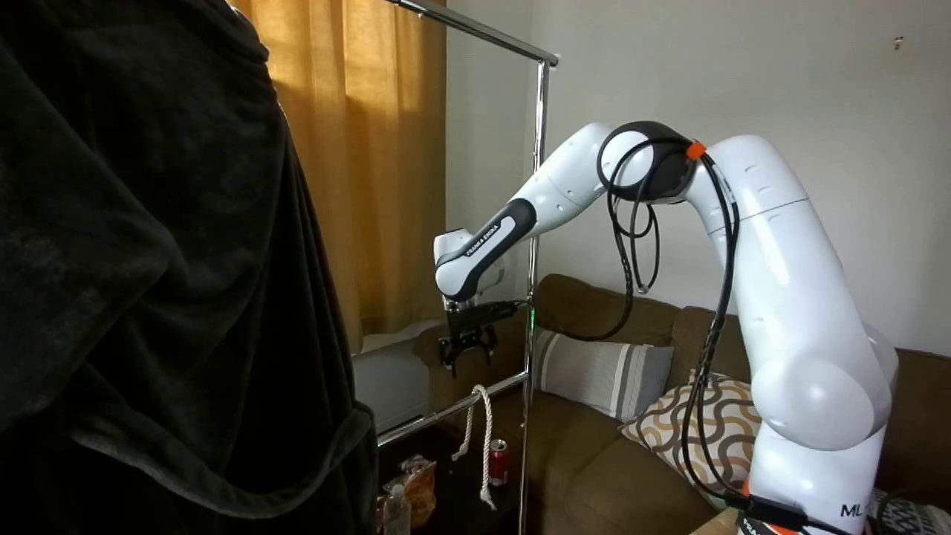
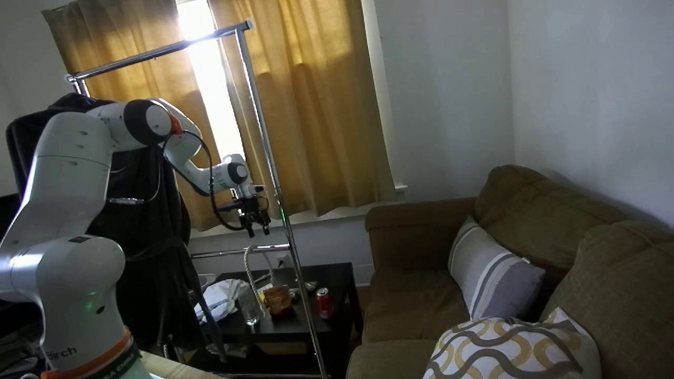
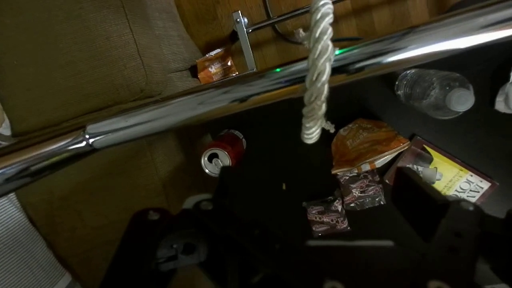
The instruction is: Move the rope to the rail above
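In an exterior view: arm (image 1: 776,230), marked "FRANKA EMIKA" and "ML"; gripper (image 1: 471,360), jaws spread, grasping nothing, above rope (image 1: 487,446); rope draped over lower crossbar (image 1: 427,421), well below rail (image 1: 483,31).

In an exterior view: base (image 2: 84,316), marked "Birch".

In the wrist view: rope over crossbar; table (image 3: 276,144) bearing red can (image 3: 227,152), orange bag (image 3: 365,144), print blurred, and book (image 3: 456,174), "JOY" legible.

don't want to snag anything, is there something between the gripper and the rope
Nothing visible. The rope hangs over the lower crossbar, below the open gripper in both exterior views; in the wrist view it passes in front of that crossbar.
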Controlling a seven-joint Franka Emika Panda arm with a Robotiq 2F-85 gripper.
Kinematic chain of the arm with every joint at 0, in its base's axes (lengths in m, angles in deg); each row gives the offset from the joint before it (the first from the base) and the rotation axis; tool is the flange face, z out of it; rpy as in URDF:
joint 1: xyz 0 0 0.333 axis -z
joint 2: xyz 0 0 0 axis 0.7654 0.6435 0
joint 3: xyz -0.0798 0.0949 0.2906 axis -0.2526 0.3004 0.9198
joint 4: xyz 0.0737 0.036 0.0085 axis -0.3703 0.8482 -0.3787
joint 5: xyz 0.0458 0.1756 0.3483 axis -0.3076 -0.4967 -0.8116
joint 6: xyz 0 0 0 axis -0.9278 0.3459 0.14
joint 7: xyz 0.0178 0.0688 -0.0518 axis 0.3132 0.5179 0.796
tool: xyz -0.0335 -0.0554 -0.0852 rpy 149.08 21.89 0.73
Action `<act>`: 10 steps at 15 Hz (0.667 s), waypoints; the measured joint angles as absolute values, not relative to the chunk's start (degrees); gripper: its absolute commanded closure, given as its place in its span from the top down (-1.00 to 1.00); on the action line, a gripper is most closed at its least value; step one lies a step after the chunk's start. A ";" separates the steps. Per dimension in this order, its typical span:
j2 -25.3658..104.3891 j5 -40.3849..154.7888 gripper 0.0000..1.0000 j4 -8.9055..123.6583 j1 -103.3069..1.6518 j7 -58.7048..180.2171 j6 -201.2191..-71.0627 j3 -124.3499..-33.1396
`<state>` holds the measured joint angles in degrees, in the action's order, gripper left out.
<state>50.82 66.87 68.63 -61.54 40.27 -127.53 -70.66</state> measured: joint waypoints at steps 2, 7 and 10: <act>52.65 65.47 1.00 67.28 -61.32 42.52 -127.59 -70.76; 57.80 61.13 1.00 63.10 -60.86 47.97 -127.51 -70.78; 60.60 59.38 1.00 60.60 -60.62 50.05 -126.58 -70.78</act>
